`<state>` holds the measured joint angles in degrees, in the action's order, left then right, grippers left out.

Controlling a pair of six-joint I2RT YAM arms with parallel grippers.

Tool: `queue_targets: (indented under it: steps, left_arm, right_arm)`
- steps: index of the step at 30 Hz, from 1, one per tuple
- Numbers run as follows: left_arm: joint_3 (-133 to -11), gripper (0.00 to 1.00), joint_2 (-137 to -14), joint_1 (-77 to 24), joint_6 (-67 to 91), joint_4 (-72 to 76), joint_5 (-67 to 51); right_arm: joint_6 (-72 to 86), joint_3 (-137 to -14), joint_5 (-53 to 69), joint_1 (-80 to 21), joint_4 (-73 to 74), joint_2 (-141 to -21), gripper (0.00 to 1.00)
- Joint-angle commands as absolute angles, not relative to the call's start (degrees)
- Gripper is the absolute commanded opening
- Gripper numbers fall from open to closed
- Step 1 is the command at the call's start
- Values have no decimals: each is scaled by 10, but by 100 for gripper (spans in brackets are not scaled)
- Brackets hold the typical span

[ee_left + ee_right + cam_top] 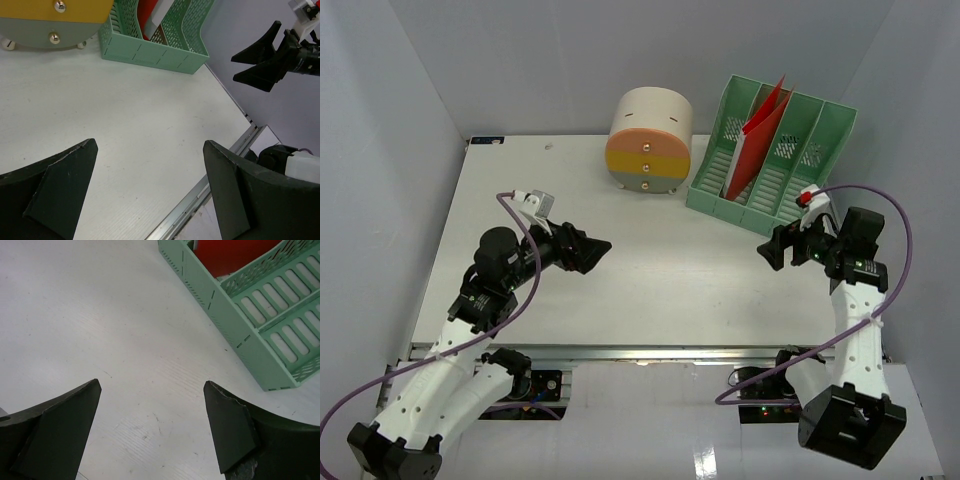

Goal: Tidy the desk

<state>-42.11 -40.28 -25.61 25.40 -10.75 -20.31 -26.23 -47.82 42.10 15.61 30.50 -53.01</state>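
The desk [670, 280] is a white tabletop with a metal rail [650, 352] along its near edge. My left gripper [600, 255] hovers over the desk's left half, open and pointing right, with nothing between its fingers [150, 145]. My right gripper [767, 256] hovers at the right, just in front of the green file rack [770, 160], and is also open and empty [150, 385]. Bare desk surface [125, 315] shows between its fingers. The right gripper [257, 62] also appears in the left wrist view.
The green file rack [235, 320] stands at the back right with a red folder [757, 140] upright in a slot. A cream round drawer unit [650, 140] with orange, yellow and grey drawer fronts stands at the back centre. White walls enclose the desk.
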Motion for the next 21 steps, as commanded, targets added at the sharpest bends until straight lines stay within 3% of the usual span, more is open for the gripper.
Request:
queue_targets:
  steps: [1, 10, 21]
  left_arm:
    - [-440, 98, -397, -252, 232, -120, -218]
    - [-382, 98, -336, -253, 252, -117, -214]
    - [-361, 98, -309, -253, 248, -127, -198]
  right_arm:
    - [-168, -434, 382, 159, 255, -473, 90]
    - [-106, -378, 243, 159, 188, -354, 90]
    - [-99, -356, 257, 158, 179, -343, 90]
